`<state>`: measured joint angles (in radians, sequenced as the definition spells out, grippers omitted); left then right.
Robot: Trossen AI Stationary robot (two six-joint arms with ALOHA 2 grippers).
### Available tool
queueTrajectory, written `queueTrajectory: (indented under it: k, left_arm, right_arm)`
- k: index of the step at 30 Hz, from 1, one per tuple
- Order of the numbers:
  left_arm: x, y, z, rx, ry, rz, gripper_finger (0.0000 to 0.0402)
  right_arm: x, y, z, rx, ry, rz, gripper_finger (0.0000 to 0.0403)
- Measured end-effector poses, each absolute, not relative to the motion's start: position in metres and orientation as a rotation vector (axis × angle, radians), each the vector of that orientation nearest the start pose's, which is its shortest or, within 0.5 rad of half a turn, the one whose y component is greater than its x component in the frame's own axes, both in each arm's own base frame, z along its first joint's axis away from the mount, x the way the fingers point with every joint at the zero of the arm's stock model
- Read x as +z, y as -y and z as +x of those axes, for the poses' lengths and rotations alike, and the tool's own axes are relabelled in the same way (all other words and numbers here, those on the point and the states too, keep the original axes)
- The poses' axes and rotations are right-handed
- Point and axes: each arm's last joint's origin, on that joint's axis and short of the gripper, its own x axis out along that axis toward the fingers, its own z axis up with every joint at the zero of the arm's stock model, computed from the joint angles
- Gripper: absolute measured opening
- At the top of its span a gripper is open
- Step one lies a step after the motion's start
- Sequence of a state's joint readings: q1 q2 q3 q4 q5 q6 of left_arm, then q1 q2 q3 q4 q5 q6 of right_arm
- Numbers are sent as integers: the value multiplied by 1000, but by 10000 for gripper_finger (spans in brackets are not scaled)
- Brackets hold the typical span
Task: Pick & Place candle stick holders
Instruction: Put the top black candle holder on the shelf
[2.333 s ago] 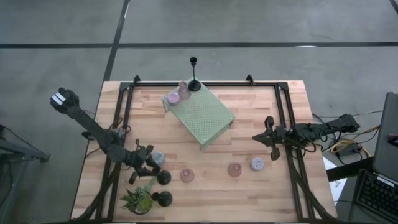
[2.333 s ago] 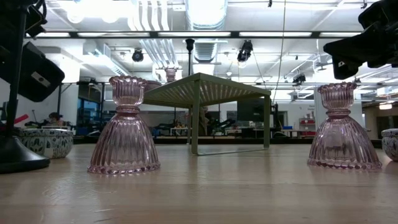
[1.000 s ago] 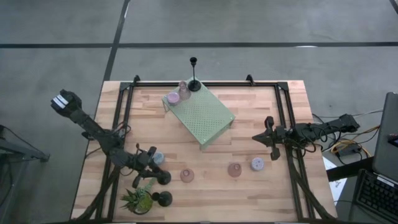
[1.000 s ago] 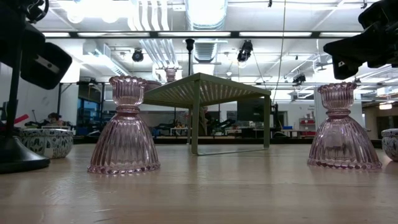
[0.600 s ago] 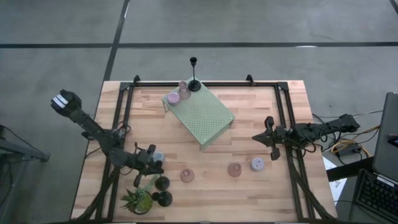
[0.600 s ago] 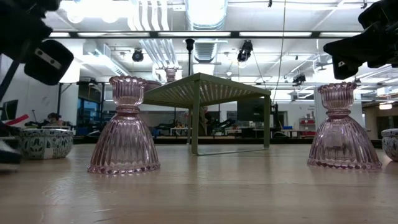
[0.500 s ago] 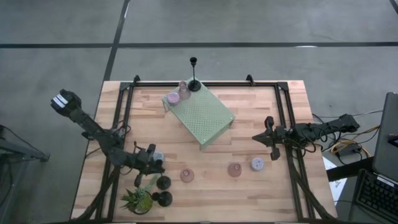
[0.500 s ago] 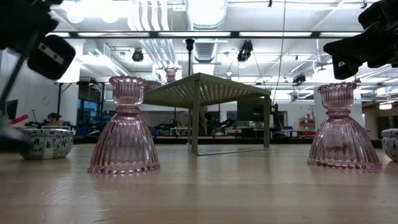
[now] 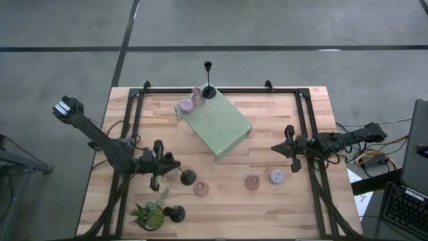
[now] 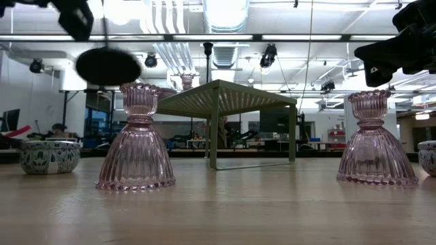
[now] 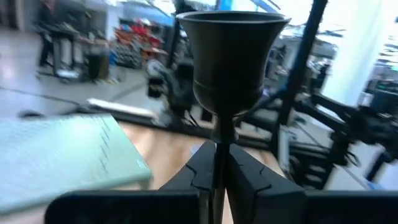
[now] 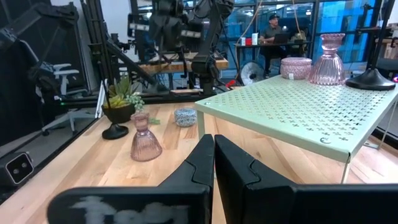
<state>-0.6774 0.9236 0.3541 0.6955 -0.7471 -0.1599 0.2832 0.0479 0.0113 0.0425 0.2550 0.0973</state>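
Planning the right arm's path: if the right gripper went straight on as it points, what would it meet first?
Likely the near corner of the green perforated stand, ahead of the shut right gripper; depth is hard to judge.

I see the metal stand (image 9: pixel 216 122) sitting toward the back of the table (image 9: pixel 267 207), near its middle. On the stand's back end are a tall candle holder (image 9: pixel 208 86), a glass holder (image 9: pixel 198 97) and a round cup (image 9: pixel 185 106). My left gripper (image 9: pixel 168 167) is at the front left, clamped on the stem of another tall holder (image 9: pixel 187 177), which is up off the table. Right of it stands a glass holder (image 9: pixel 200 189), further right a second one (image 9: pixel 252 182) with a cup (image 9: pixel 276 176) beside it. A potted plant (image 9: pixel 150 213) sits at the front left corner, a third tall holder (image 9: pixel 176 213) just right of it. My right gripper (image 9: pixel 289 148) hangs above the table's right side.
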Motion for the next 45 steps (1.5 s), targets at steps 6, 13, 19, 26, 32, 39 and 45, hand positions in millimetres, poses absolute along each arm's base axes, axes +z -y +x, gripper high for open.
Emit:
queueTrajectory:
  k: [6, 13, 19, 26, 32, 39, 45]
  left_arm:
    - [276, 85, 180, 196, 124, -206, 17]
    - [315, 50, 207, 263, 118, -146, 29]
    - [325, 17, 232, 293, 111, -107, 17]
    - [325, -13, 265, 409, 53, -58, 25]
    - [327, -36, 296, 486, 33, -8, 20]
    - [329, -68, 320, 577, 31, -24, 29]
    - [326, -94, 329, 645, 26, -43, 21]
  right_arm:
    - [168, -21, 97, 28, 4, 99, 8]
    - [168, -21, 97, 29, 4, 99, 8]
    - [168, -21, 97, 29, 5, 100, 8]
    - [167, -21, 98, 27, -2, 98, 8]
    - [167, -21, 98, 28, -5, 100, 8]
    - [167, -21, 98, 28, -10, 99, 8]
    - [167, -21, 98, 29, -9, 100, 8]
